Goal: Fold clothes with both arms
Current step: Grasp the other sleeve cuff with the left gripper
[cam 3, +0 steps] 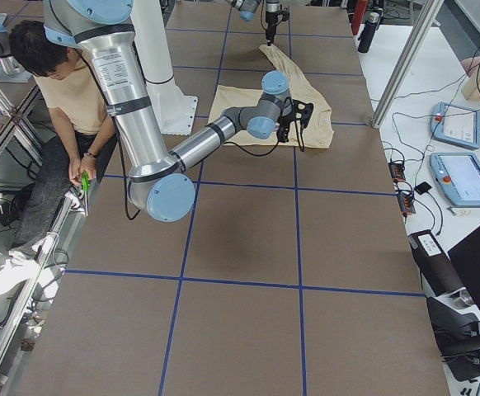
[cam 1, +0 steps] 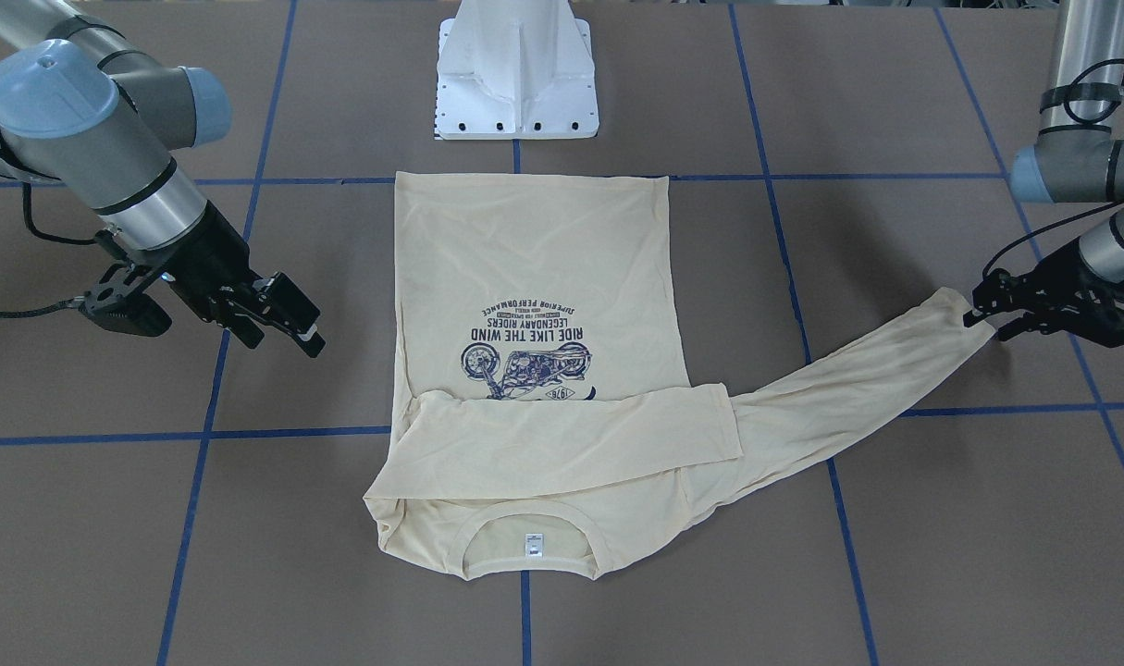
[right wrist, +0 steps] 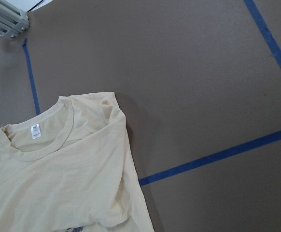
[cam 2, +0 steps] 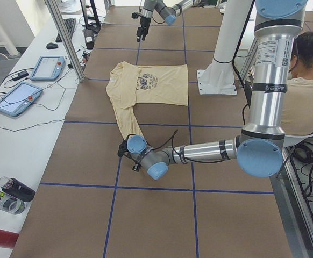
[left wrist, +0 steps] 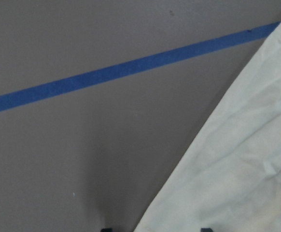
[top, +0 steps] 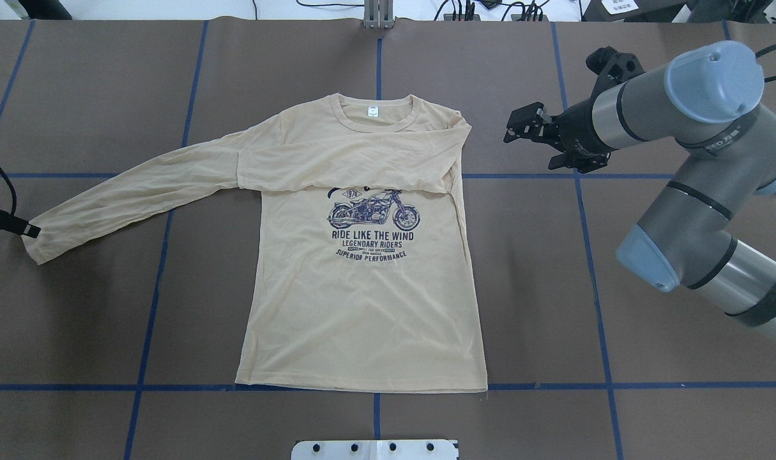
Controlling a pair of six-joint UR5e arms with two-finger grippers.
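We judge the shirt (top: 362, 306) limp and light, best pinched at its cuff (cam 1: 952, 310), which the left end effector (cam 1: 980, 319) is closing on; the right end effector (top: 517, 124) hangs open.

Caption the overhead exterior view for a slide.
T-shirt with one sleeve folded across its chest; left gripper at the outstretched sleeve's cuff, right gripper off the cloth beside the shoulder.

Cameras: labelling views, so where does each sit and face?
Front-facing: across table, facing base; left gripper, right gripper.
Overhead: behind base, looking down; right arm.
Exterior left: table end; left arm near.
Exterior right: opposite end; right arm near.
Left wrist: down at sleeve, fingertips.
Right wrist: down at collar; no gripper.
Shared: shirt everywhere.
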